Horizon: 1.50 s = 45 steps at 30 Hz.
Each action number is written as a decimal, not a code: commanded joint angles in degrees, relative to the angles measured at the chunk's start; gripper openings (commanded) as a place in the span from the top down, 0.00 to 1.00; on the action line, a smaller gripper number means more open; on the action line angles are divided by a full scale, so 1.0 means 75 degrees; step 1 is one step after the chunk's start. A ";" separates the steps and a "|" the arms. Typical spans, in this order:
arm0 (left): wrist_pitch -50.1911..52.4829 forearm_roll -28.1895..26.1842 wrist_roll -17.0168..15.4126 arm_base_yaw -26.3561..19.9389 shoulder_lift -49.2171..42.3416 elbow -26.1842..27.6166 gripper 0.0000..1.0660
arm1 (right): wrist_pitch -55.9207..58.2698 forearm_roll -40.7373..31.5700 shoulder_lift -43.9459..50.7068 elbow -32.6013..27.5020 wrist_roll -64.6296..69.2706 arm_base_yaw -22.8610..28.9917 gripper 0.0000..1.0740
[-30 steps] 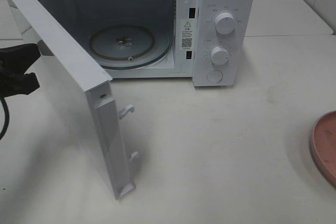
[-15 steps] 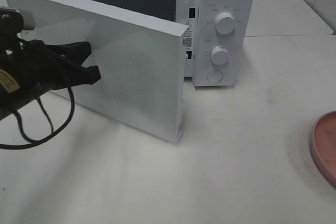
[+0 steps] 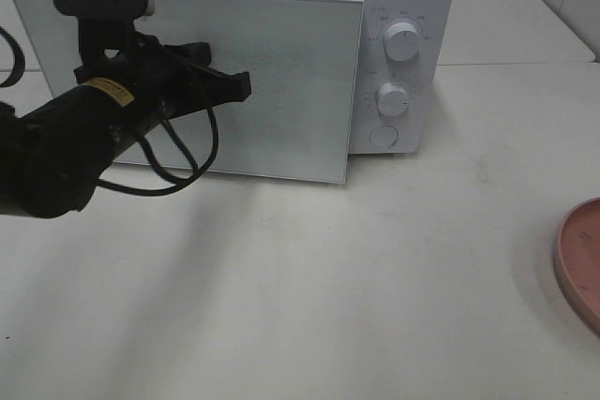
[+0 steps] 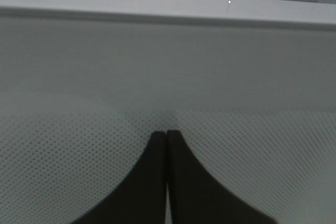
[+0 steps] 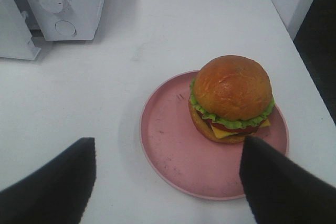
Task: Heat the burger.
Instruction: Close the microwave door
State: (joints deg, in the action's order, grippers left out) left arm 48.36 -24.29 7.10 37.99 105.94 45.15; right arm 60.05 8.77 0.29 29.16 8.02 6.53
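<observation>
In the high view, the left pincer [image 3: 234,86] is seen closed, empty, its tips laid against the outer face of the door [image 3: 281,81] of the microwave [image 3: 403,7], well in from the free edge; the door is nearly shut, with only a narrow gap at the latch side, beside the two knobs [image 3: 401,41]. The closed tips are judged to serve as a blunt pusher, since a flat panel offers nothing to grasp. Only the rim of the plate [image 3: 581,259] is visible at the right edge of the surface [image 3: 375,278]; neither the burger nor the right arm is shown in this view. In the left wrist view, the left pincer [image 4: 167,134] is confirmed closed, the two fingers [image 4: 152,182] meeting along a fine seam, with the tips touching the dotted window of the door [image 4: 252,77]. In the right wrist view, the burger [image 5: 232,98] is found upright on the plate [image 5: 168,145], set toward one side of it, well apart from the microwave [image 5: 58,3]. The right pincer [image 5: 167,179] is held wide open and empty above the near rim, one finger on either side of the plate, touching nothing. That stance is judged a readiness to take up the plate or burger. With the door almost closed and the burger outside, the heating is judged likely already over.
</observation>
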 commanded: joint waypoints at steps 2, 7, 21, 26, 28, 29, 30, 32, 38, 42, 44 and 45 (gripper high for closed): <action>-0.0252 -0.0596 0.0489 0.0115 0.0206 0.0588 1.00 | -0.0069 -0.0008 0.0206 -0.0008 -0.0084 -0.0053 0.31; -0.0519 -0.0810 0.0626 0.0115 0.0489 0.1276 1.00 | -0.0069 -0.0008 0.0206 -0.0008 -0.0084 -0.0053 0.31; -0.0940 -0.1650 0.1528 0.0099 0.1054 0.2406 1.00 | -0.0069 0.0000 0.0206 -0.0008 -0.0084 -0.0053 0.31; -0.1551 -0.1650 0.1604 0.0122 0.0955 0.2376 1.00 | -0.0069 0.0000 0.0206 -0.0008 -0.0076 -0.0053 0.31; -0.2521 -0.1650 0.1635 0.0206 0.0535 0.2101 1.00 | -0.0069 0.0000 0.0206 -0.0008 -0.0076 -0.0053 0.31; -0.2521 -0.1650 0.1635 0.0206 0.0535 0.2101 1.00 | -0.0069 0.0000 0.0206 -0.0008 -0.0076 -0.0053 0.31; -0.2720 -0.1650 0.1635 0.0252 0.0397 0.1994 1.00 | -0.0069 0.0000 0.0206 -0.0008 -0.0084 -0.0053 0.31; -0.3186 -0.1650 0.1635 0.0260 0.0145 0.1772 1.00 | -0.0069 0.0000 0.0206 -0.0008 -0.0084 -0.0053 0.31; -0.5485 -0.1574 0.1642 0.0260 -0.0535 0.1413 0.91 | -0.0069 0.0000 0.0206 -0.0008 -0.0084 -0.0053 0.31; -0.7693 -0.1115 0.1620 0.0260 -0.0863 0.1413 0.23 | -0.0069 0.0000 0.0206 -0.0008 -0.0084 -0.0053 0.31; -0.8151 -0.1054 0.1620 0.0260 -0.0909 0.1413 0.10 | -0.0069 0.0000 0.0206 -0.0008 -0.0084 -0.0053 0.31; -0.8151 -0.1054 0.1620 0.0260 -0.0909 0.1413 0.10 | -0.0069 0.0000 0.0206 -0.0008 -0.0084 -0.0053 0.31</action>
State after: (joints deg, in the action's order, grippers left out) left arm -10.14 -32.83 19.19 39.76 99.75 55.98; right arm 60.05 8.77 0.29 29.16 8.02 6.53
